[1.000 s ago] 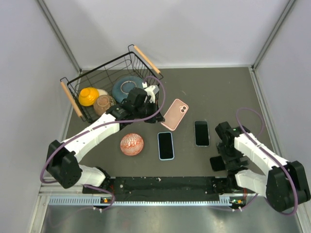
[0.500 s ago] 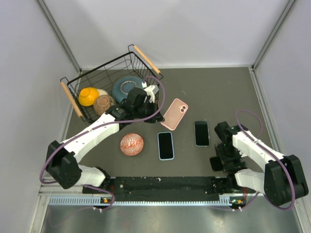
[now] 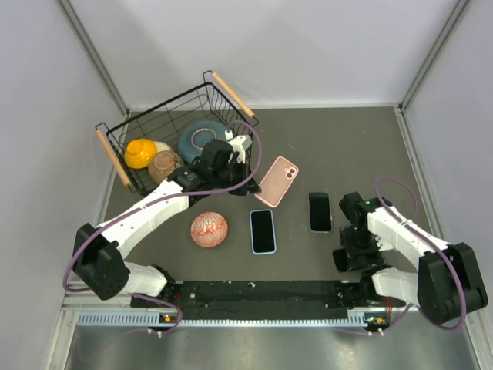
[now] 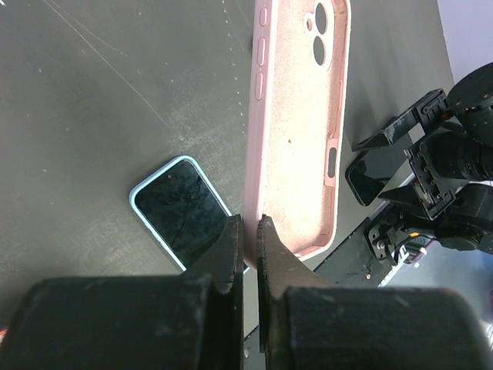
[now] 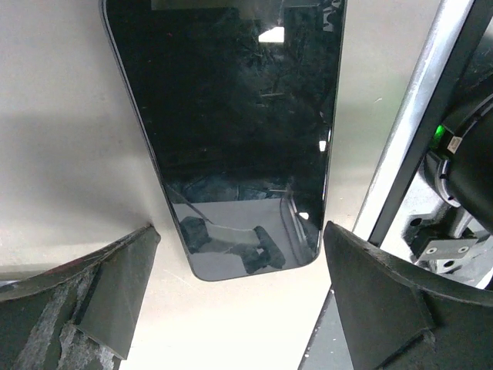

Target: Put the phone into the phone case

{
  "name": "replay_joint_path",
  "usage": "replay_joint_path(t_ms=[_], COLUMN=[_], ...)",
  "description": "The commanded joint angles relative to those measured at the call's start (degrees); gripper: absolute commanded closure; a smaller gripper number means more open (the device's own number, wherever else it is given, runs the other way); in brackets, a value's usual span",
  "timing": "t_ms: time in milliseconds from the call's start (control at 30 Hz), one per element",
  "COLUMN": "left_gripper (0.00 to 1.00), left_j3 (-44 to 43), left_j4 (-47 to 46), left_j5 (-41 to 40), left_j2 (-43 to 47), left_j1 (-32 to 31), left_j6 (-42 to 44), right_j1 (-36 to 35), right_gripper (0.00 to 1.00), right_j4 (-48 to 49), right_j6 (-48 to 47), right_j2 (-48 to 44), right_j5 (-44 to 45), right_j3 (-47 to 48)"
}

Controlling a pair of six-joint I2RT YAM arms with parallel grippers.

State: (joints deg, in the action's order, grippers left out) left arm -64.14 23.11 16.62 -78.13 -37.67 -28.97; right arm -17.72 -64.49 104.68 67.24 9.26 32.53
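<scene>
Right wrist cam is basically all black phone (image 5: 231,116). It's lying flat, screen up, on the table (image 3: 347,146), with its near end between the fingers of the right gripper (image 5: 240,231). Those fingers are spread wide, one on either side, and I can't see either touching the phone. My read is that it's lined up to close across the phone's narrow width, which seems the sane way to lift a slab like that off a flat surface.

Farther off on the left is the pink case (image 4: 296,123). The left gripper (image 4: 249,222) has its fingers pressed together on one long side wall, at the end away from the camera cutout. Pinching the wall leaves the whole cavity free, so I'd guess the idea is to steady the case while the other arm brings the phone over. The case is lifted off the table.

View differences: only the left wrist shows how thin that pinch is. Only the overhead shows the layout. There's a second phone with a pale blue rim (image 3: 263,230) just beside the case's near end, a red patterned bowl (image 3: 209,229) left of that, and a wire basket (image 3: 231,93) of dishes at far left. The right fingers are hard to make out from overhead, so the spread only shows on the two wrist cams.
</scene>
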Motion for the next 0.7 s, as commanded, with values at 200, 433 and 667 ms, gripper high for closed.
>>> replay_joint_path(t_ms=[200, 433, 667], left_gripper=[1.00, 1.00, 1.00], left_j3=[-2.83, -2.57, -2.31], left_j4=[-1.85, -1.84, -1.76], left_j5=[0.61, 0.78, 1.66], left_j2=[1.66, 2.01, 2.63], left_j1=[-0.12, -0.12, -0.12], left_j6=[0.32, 0.23, -0.38], right_j1=[0.40, 0.40, 4.08], right_gripper=[0.12, 0.17, 0.71], right_j4=[7.78, 13.95, 1.49], right_j6=[2.54, -1.76, -5.70], right_j2=[4.31, -4.92, -6.34], right_j5=[-0.91, 8.91, 16.85], right_j3=[-4.75, -5.73, 7.62])
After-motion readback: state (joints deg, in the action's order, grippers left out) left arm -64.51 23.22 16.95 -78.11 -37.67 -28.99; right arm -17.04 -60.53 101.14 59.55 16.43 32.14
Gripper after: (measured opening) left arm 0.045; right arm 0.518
